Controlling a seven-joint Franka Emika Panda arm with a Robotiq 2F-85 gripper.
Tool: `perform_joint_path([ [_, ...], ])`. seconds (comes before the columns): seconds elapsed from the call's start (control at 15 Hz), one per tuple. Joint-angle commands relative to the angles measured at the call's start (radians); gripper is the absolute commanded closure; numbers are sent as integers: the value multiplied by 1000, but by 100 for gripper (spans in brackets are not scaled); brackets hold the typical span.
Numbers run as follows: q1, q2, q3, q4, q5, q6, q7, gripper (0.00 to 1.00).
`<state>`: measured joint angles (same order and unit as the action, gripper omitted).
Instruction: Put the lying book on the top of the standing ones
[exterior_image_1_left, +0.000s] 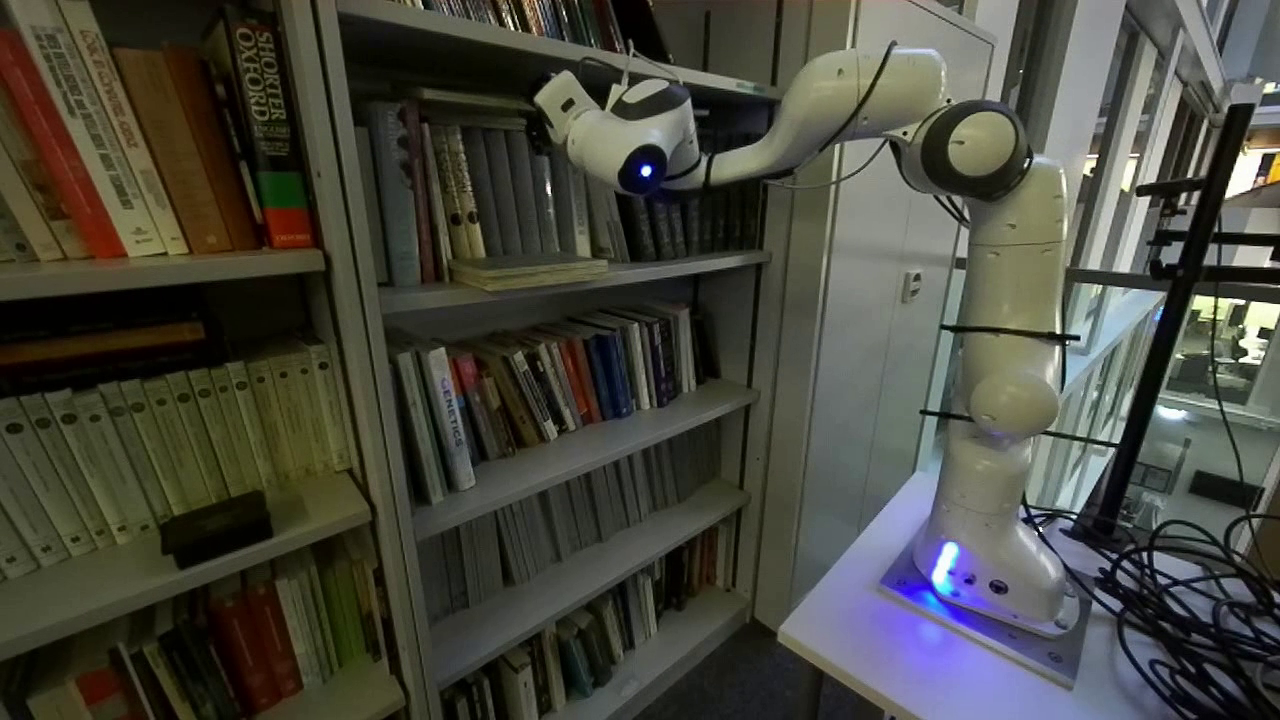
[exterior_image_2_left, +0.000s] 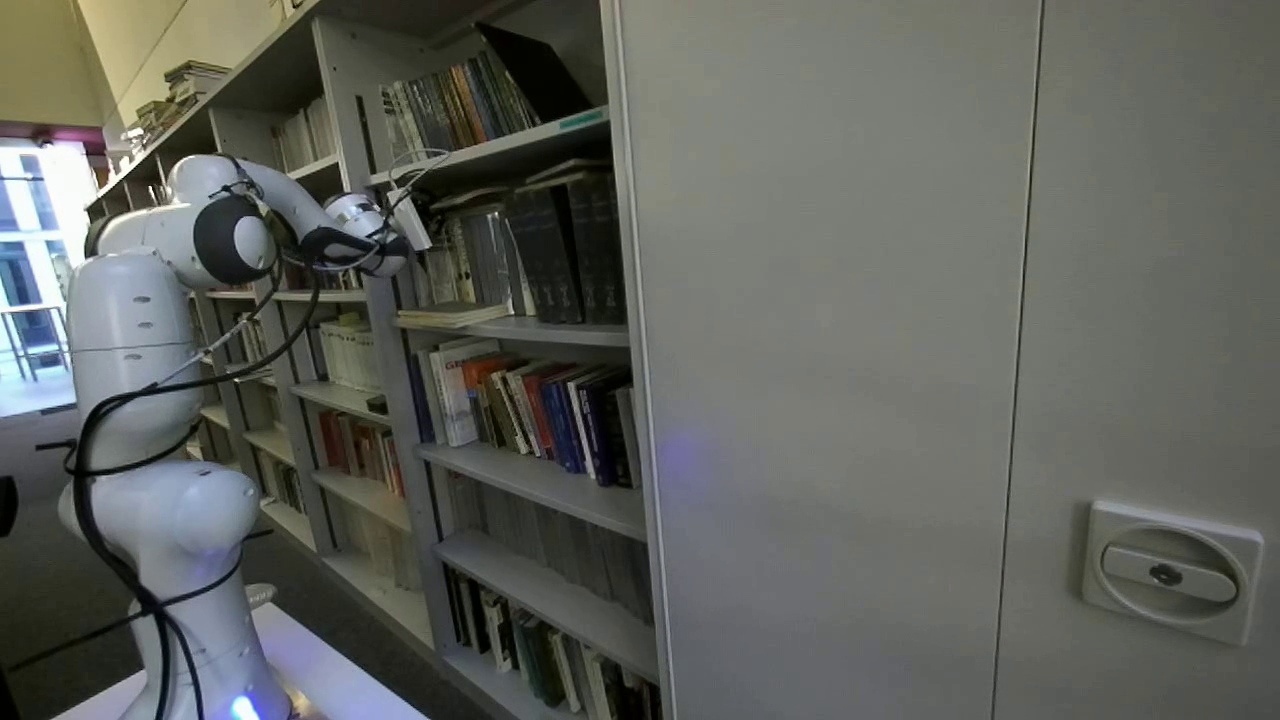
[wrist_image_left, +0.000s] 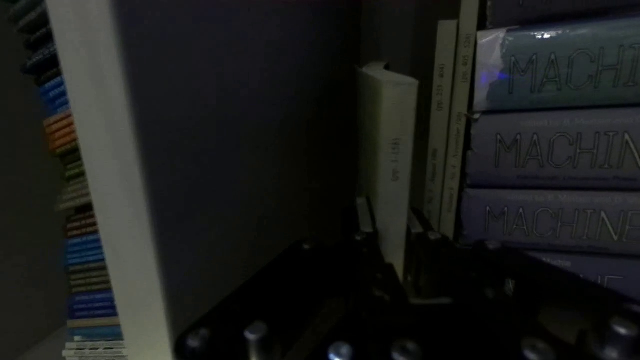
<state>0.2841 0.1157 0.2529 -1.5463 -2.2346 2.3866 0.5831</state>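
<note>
The lying book is hovering just above two flat volumes that are lying on top of the standing ones, below the upper shelf's front edge; the end effector is holding it in a narrow grip.

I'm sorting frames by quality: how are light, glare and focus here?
Wrist view: dark, the jaws, closed on the pale book, nearly lost in black, a glint on the greenish book, the shelf board soft-edged; in an exterior view, the blue lamp tints the table; in an exterior view, the window is washed out, with faint blue on the cabinet door.
</note>
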Motion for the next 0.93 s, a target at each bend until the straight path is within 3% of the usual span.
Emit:
perform_joint_path([
  [0.0, -18, 65, -4, 139, 2, 56, -80, 96],
  [0.07, -21, 68, -6, 147, 5, 71, -88, 61],
  [0.13, -24, 61, -5, 139, 5, 82, -81, 60],
  [0.27, -19, 25, -7, 85, -8, 82, -39, 45],
  [0.67, 15, -146, 23, -227, -6, 39, 71, 1],
  [0.73, 19, -169, 26, -269, -3, 43, 81, 0],
  [0.8, 16, -192, 36, -303, 7, 45, 79, 35],
  [0.87, 17, -213, 39, -334, 9, 46, 82, 31],
])
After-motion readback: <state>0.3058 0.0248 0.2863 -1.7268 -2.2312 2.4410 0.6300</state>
